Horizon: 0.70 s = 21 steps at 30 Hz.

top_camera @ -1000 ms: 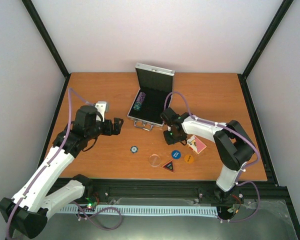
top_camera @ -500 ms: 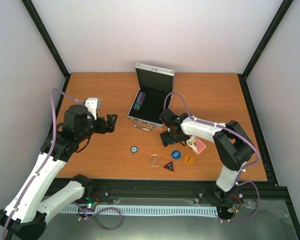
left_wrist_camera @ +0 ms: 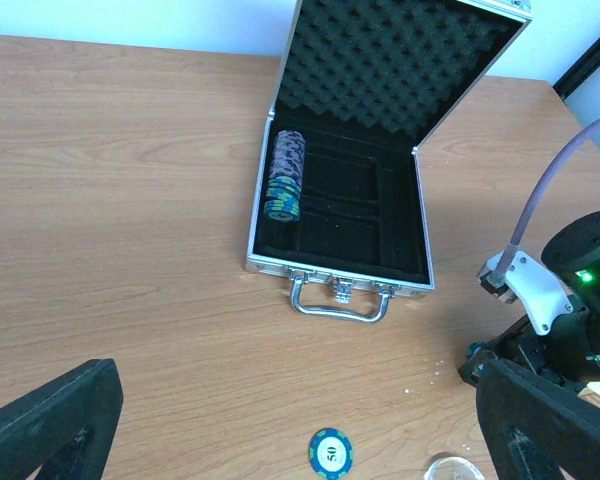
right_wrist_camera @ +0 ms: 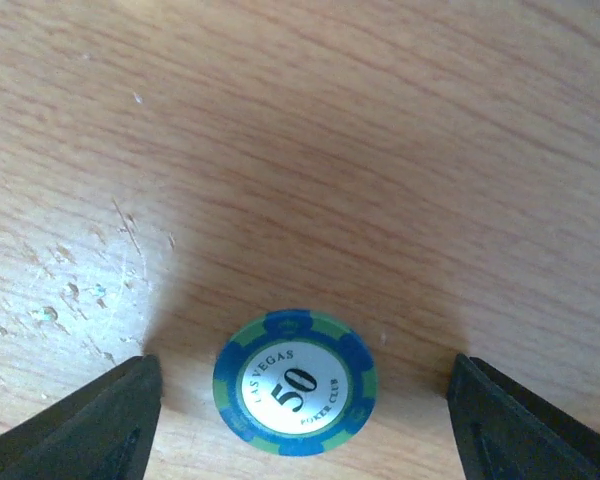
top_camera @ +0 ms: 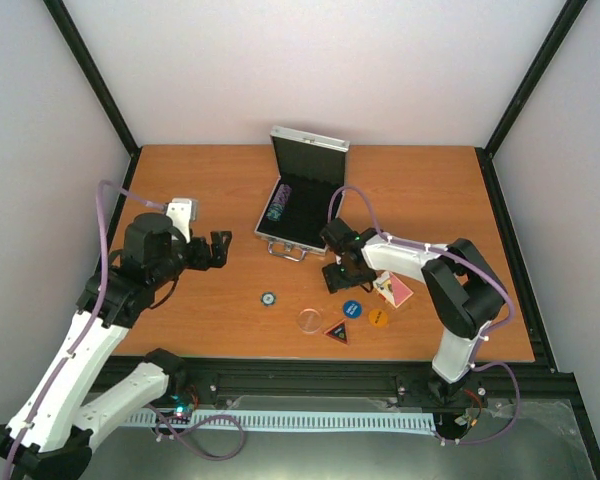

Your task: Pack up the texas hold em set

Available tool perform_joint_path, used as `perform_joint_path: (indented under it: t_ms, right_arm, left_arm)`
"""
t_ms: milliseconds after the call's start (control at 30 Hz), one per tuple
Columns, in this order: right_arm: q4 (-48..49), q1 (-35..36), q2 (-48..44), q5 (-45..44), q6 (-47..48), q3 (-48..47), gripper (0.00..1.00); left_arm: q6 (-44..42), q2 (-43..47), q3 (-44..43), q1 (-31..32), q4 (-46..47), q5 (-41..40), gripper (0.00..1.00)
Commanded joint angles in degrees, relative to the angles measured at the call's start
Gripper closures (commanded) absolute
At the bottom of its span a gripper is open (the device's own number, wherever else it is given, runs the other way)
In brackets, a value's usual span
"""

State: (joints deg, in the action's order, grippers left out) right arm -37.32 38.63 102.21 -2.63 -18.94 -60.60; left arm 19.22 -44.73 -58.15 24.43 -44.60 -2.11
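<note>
The right hand (right_wrist_camera: 302, 405), fingers spread, straddles a blue chip (right_wrist_camera: 295, 382) lying flat on the desk (right_wrist_camera: 380, 120), probably to pinch it. The left hand (left_wrist_camera: 300, 425), also spread and empty, faces the open case (left_wrist_camera: 340, 215).

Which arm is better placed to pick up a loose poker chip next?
Right. The right end effector is open with a 50 chip lying flat between its jaws. The left end effector, also open, is not over any chip.

I see the table (right_wrist_camera: 380, 120) as wood-grained and matt, with fine scratches and pale specks near the chip (right_wrist_camera: 295, 383), which is smooth with a printed centre label. The case (left_wrist_camera: 330, 272) has a silver metal frame, a shiny metal handle (left_wrist_camera: 340, 313) and black egg-crate foam (left_wrist_camera: 390, 60) lining its lid.
</note>
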Motion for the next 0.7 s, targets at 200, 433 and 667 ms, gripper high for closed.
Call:
perform_joint_path:
  t_ms: [200,433,667]
  right_arm:
    - [3.59,-0.93,3.34,2.54,0.03,4.84,0.5]
    - [3.83,-0.66,1.74,2.4,-0.54,7.06,0.54]
    - [2.06,-0.66,0.39,-1.69,-0.81,5.31,0.1]
  left_arm:
    - [0.12,0.71,0.79,-0.26,-1.09,-1.48,0.0]
    - [-0.3,-0.27,1.17,-0.3,-0.31,-1.27,0.0]
    - [-0.72,-0.85,1.11,-0.32,-0.11,-1.04,0.0]
